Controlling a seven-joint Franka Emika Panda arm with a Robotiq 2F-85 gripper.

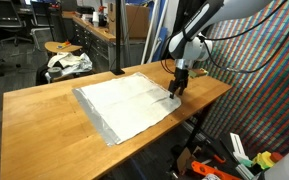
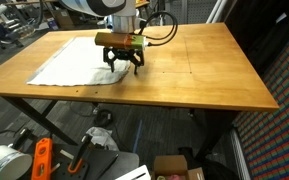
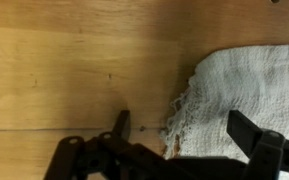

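Note:
A white woven cloth (image 1: 129,103) lies spread flat on the wooden table (image 1: 44,115); it also shows as the cloth (image 2: 74,62) and, close up, the cloth (image 3: 249,90) with a frayed corner edge. My gripper (image 1: 178,88) hangs low over that cloth's corner, open, also seen as the gripper (image 2: 122,62). In the wrist view the gripper (image 3: 182,135) straddles the frayed edge: one finger (image 3: 121,125) stands over bare wood, the other finger (image 3: 249,132) over the fabric. Nothing is held between them.
The table edge (image 1: 199,110) runs close beside the gripper. A stool with a crumpled cloth (image 1: 68,62) stands behind the table. Boxes lie on the floor and orange tools on a small dark tabletop below the table front. A patterned screen (image 1: 259,80) stands nearby.

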